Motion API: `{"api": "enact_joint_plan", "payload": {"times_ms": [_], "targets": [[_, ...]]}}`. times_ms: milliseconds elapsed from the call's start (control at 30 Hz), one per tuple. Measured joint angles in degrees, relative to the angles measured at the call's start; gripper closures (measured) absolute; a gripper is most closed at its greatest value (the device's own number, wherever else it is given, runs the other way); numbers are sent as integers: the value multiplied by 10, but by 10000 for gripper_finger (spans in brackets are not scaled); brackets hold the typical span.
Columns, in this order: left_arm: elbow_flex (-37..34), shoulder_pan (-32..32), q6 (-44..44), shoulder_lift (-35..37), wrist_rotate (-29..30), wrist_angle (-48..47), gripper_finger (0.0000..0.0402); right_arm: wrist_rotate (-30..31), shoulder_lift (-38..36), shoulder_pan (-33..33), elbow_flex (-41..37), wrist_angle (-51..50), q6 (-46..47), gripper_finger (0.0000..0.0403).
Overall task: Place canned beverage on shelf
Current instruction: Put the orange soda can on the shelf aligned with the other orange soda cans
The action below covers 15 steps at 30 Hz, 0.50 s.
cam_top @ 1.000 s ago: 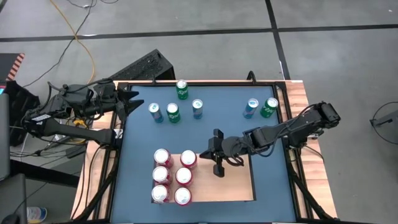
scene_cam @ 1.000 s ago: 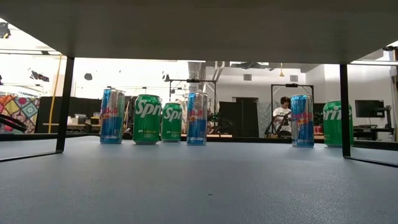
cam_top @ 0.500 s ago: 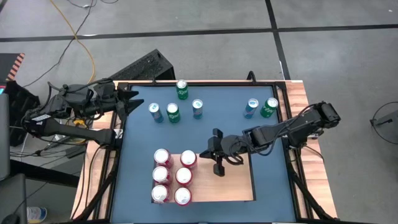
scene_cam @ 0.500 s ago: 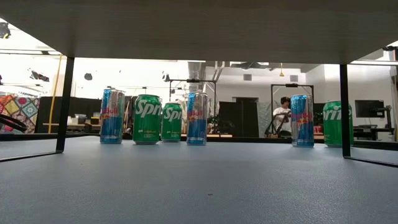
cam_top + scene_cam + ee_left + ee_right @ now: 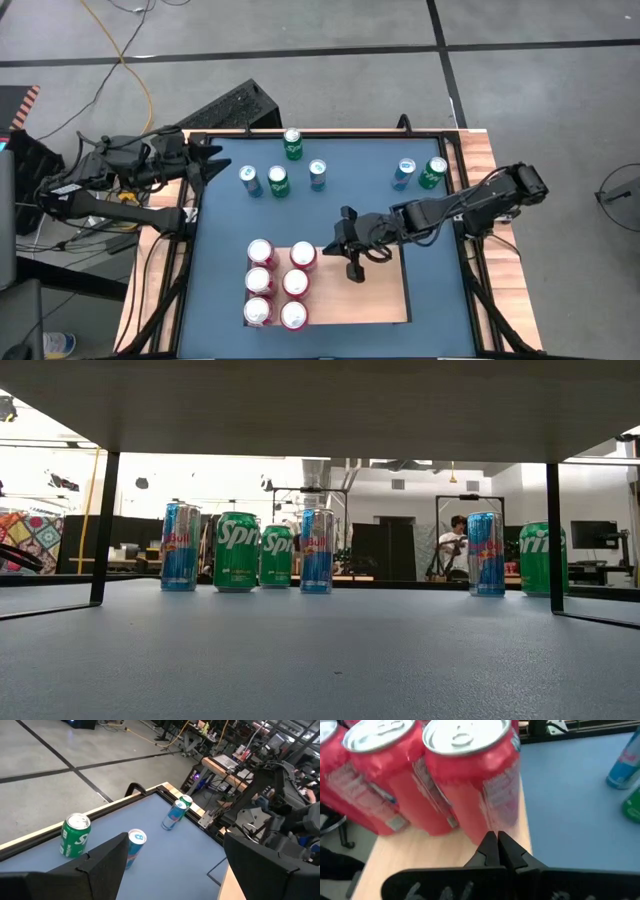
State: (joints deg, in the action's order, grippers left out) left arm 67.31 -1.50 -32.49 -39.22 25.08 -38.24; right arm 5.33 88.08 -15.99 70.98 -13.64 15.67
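Note:
Several red cans (image 5: 277,284) stand upright in two rows on the left part of the shelf (image 5: 370,300), a pale tan board raised above the blue table top. My right gripper (image 5: 325,250) is shut just above the shelf. Its tips (image 5: 497,840) sit close against the lower side of the far right red can (image 5: 470,785). Green and blue cans (image 5: 279,181) stand on the table's far part. My left gripper (image 5: 175,870) hangs open over the table's far left corner (image 5: 212,160), holding nothing. My right gripper points its shut fingertips (image 5: 490,845) slanting down, from the table's right, at the lower side wall (image 5: 487,822) of the far right red can. I cannot tell whether the tips touch the can. The can stands upright on the shelf.
Two green and two blue cans (image 5: 236,550) stand at the far left of the table. A blue and a green can (image 5: 420,173) stand at the far right. Black rails (image 5: 190,250) frame the table. The shelf's right half (image 5: 385,295) is bare. A person (image 5: 455,540) sits far behind.

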Motion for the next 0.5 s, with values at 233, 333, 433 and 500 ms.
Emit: {"api": "enact_joint_plan", "payload": {"times_ms": [233,333,433,500], "targets": [[0,0,1,0,7,2,93,-8,-24,1,0,-28,-27,403],[0,0,0,0,8,3,93,-10,-24,1,0,-39,-27,403],[0,0,-9,0,12,5,93,-12,-24,-1,-3,-29,-49,403],[0,0,-11,0,12,4,93,-12,-24,-1,-12,-7,-61,403]]}}
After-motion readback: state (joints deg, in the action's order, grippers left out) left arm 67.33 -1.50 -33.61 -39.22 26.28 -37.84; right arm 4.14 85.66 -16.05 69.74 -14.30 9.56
